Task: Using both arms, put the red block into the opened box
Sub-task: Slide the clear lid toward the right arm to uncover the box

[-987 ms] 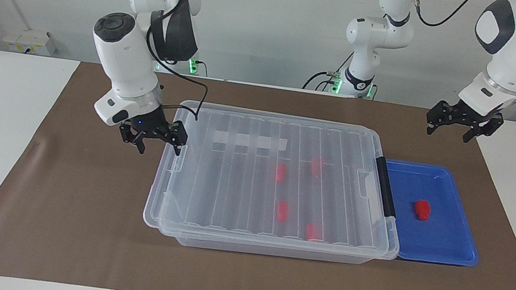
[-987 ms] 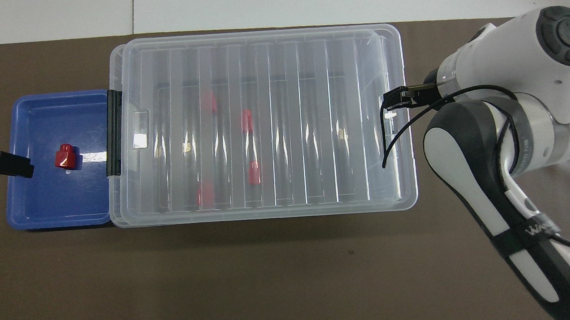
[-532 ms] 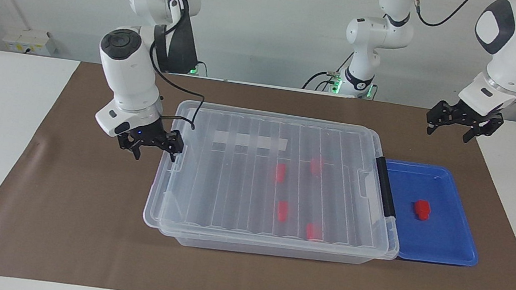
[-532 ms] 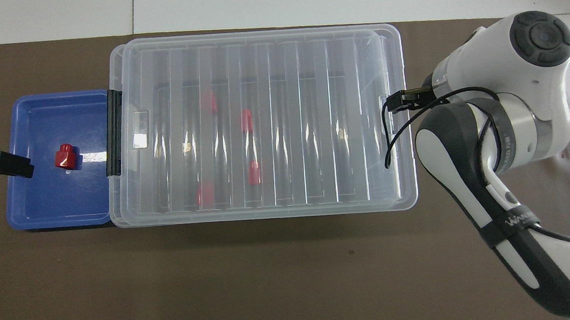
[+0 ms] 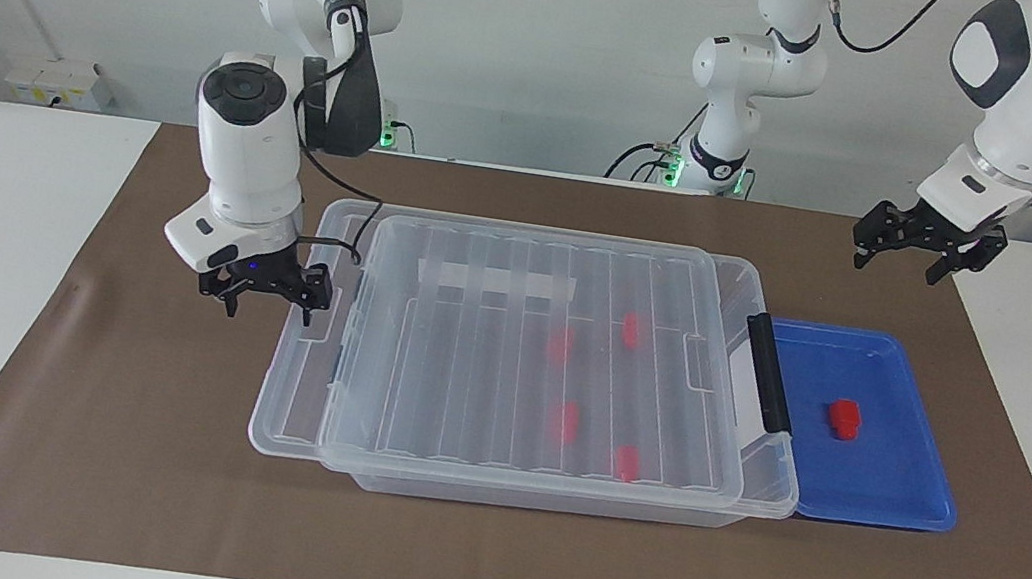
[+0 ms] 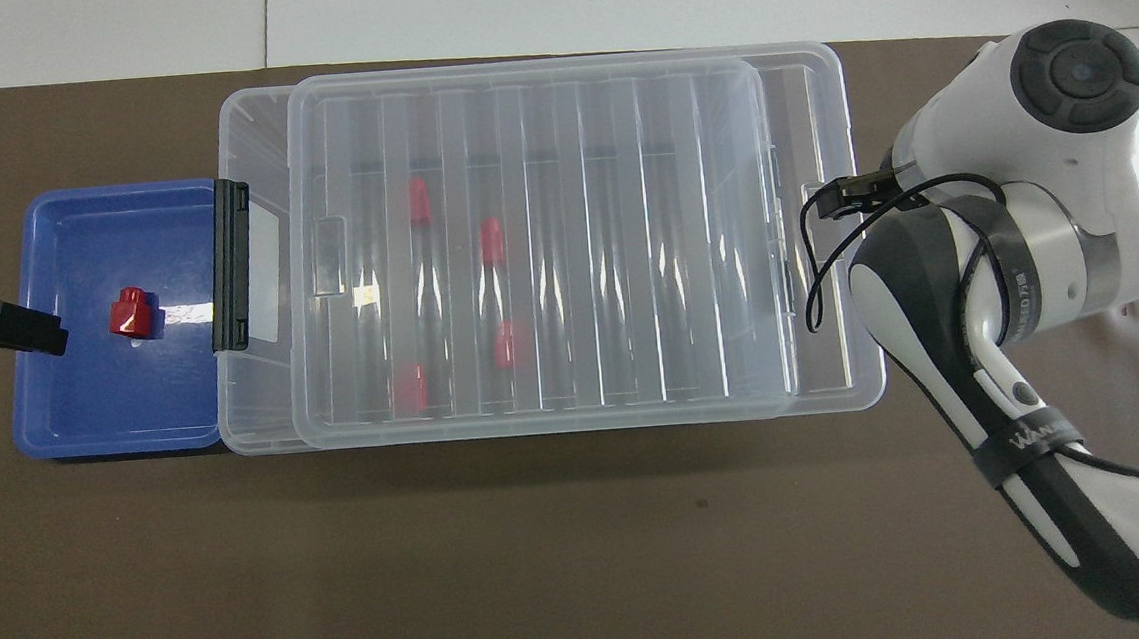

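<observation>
Lid (image 5: pixel 527 352) has slid toward the right arm's end since a second ago, sticking out past the box (image 5: pixel 768 471) rim there. Facing view: right gripper (image 5: pixel 269 287) at lid's end, fingers spread, one hooked on the edge; left gripper (image 5: pixel 926 248) released, empty, raised beside blue tray (image 5: pixel 900 505). Overhead view: red block (image 6: pixel 133 313) lies in blue tray; four more blocks inside box.
</observation>
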Robot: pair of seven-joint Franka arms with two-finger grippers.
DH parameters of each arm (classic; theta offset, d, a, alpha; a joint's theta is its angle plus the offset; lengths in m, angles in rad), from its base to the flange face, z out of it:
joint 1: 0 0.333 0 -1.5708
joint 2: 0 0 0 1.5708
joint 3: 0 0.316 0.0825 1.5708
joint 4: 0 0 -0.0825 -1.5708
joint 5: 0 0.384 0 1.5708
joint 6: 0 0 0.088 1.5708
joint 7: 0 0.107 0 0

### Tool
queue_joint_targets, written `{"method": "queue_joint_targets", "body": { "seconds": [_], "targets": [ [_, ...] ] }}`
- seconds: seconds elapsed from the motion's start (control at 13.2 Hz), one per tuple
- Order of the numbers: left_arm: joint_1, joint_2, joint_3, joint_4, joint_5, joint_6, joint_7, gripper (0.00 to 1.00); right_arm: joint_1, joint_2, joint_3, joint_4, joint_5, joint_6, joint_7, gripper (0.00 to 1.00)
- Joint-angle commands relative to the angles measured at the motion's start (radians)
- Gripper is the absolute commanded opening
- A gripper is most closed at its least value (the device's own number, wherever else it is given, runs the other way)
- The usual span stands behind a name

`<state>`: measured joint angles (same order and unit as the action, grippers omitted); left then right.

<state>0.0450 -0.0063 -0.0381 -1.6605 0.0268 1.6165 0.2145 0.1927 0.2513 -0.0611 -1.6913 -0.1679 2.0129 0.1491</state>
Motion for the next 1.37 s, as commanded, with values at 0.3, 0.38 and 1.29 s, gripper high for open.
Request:
{"method": "queue_joint_targets", "body": {
  "seconds": [0.3,0.38,1.29],
  "targets": [
    [0.001,-0.027,0.004,-0.028,-0.004,0.042,0.009,1.00,-0.102,-0.009,0.004,0.009,-0.047,-0.057,-0.032,1.00],
    [0.004,-0.027,0.004,-0.033,-0.002,0.064,0.016,1.00,-0.105,-0.012,0.004,0.009,-0.056,-0.065,-0.040,1.00],
    [0.078,0.049,0.006,-0.191,-0.013,0.409,0.003,1.00,-0.176,-0.026,-0.003,0.010,-0.140,-0.137,-0.100,1.00]
  ]
}}
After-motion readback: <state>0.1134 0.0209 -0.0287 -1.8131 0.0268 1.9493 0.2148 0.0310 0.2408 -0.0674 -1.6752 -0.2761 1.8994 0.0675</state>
